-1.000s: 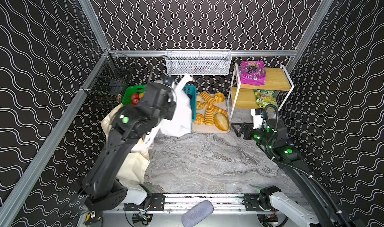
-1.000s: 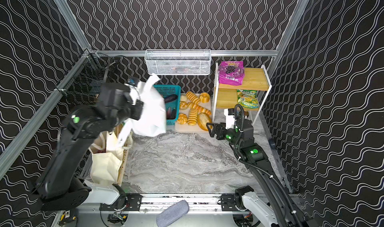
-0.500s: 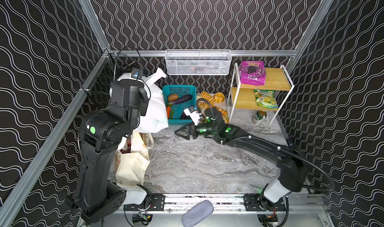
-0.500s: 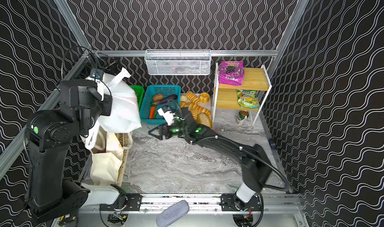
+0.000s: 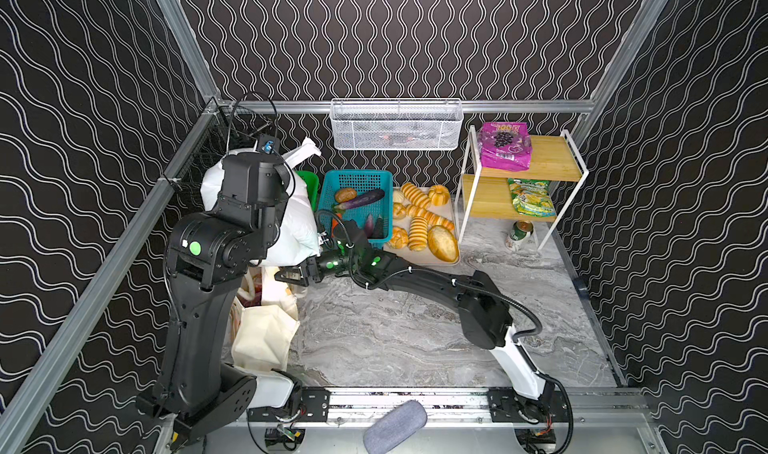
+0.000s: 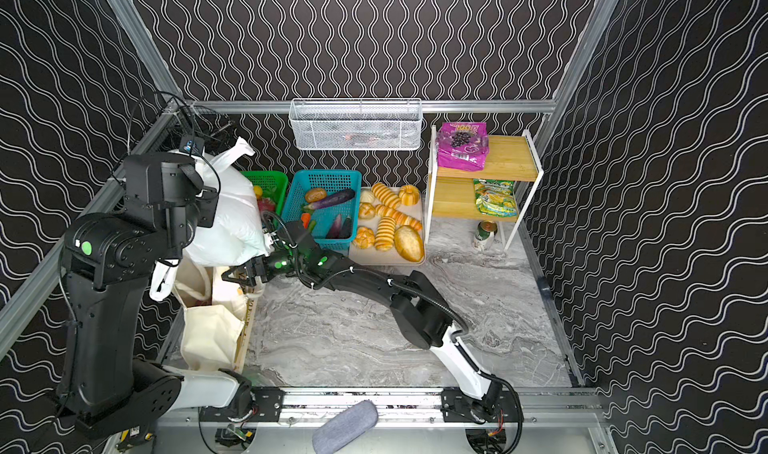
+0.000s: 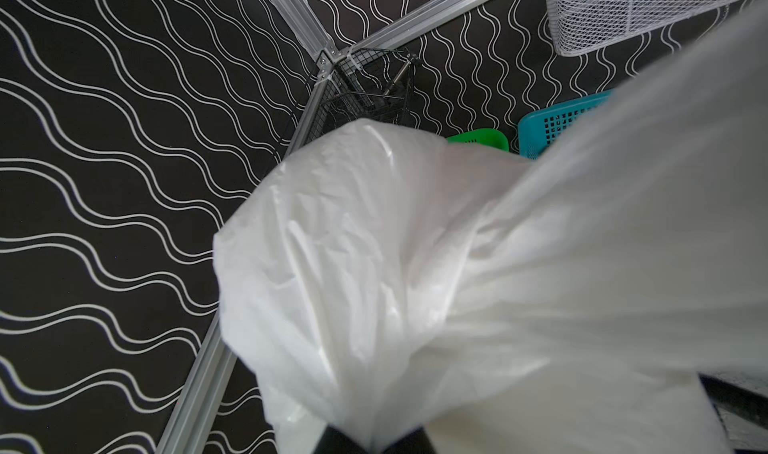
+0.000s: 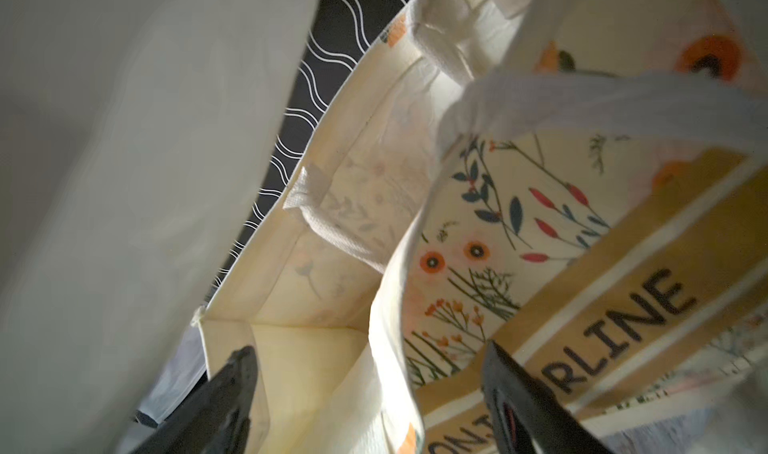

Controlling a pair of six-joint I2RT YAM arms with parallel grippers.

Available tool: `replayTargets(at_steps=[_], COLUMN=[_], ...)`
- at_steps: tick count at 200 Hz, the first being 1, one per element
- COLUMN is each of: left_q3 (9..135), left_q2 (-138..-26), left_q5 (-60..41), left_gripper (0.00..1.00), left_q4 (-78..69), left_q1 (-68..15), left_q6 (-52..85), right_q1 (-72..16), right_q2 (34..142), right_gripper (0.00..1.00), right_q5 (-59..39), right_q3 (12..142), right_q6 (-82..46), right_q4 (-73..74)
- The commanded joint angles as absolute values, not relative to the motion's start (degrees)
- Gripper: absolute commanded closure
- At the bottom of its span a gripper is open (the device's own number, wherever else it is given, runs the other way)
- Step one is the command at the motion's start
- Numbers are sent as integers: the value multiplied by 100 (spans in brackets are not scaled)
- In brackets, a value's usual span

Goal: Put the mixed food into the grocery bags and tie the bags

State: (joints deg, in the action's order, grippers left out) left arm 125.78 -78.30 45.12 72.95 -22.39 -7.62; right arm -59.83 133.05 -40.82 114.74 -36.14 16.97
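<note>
Nearest, the cream tote [image 5: 266,335] slumps at the table's [image 5: 415,335] left edge. The right gripper [image 8: 370,393] reaches across to its mouth, jaws apart, with the flower-printed panel's rim between the fingers [image 8: 228,393] but not pinched. The left gripper [image 7: 371,445] is clamped on the gathered neck of the white plastic bag [image 5: 297,227], which hangs bulging beside the tote's mouth. Farther back, vegetables [image 5: 359,198] lie in the teal basket [image 5: 357,179]. The purple packet [image 5: 503,145] sits atop the shelf [image 5: 557,163], with a can [image 5: 519,233] beneath.
</note>
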Motion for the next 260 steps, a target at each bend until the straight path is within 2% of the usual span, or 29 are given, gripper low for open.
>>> replayTargets(at_steps=[1, 21, 51, 82, 99, 121, 143, 171, 212, 228, 243, 260], left_q3=[12521, 12488, 12439, 12428, 12139, 11525, 10594, 9524, 8884, 8977, 9062, 9132], left_q2=[-7800, -7793, -7806, -7849, -7788, -7730, -7372, -6830, -6462, -6427, -6616, -6898], left_q5=[4139, 3905, 3574, 2752, 2041, 1427, 1487, 2029, 3396, 3109, 3363, 2163], left_gripper=[100, 100, 100, 100, 100, 100, 100, 100, 100, 100, 100, 100], left_q4=[7055, 7063, 7013, 6879, 6574, 6357, 6214, 6154, 6192, 6154, 6213, 6677], left_q1=[-2059, -1890, -1698, -1495, -1256, -870, -509, -105, 307, 374, 283, 259], left_q6=[-717, -635, -583, -387, -190, 62, 299, 277, -155, -456, -851, -1213], right_q1=[-6038, -6064, -6056, -6056, -6056, -6056, -6056, -6047, -6056, -6056, -6056, -6060], right_q2=[13675, 13752, 13374, 12347, 11851, 11612, 11458, 11151, 11039, 11065, 11090, 11094], right_gripper=[27, 40, 100, 100, 100, 100, 100, 100, 100, 100, 100, 100], right_q5=[-4383, -4407, -4156, -3258, -2661, -2427, -2025, -1526, -1494, -1558, -1573, -1668], right_q3=[11785, 11786, 11346, 10419, 9799, 9572, 9487, 9261, 9378, 9454, 9491, 9542], right_q6=[-3978, -3839, -3395, -2937, -3148, -3469, -3516, -3346, -3247, -3218, -3218, -3201], right_q4=[2030, 1957, 2029, 1927, 2102, 2094, 1834, 1713, 1561, 1471, 1441, 1467])
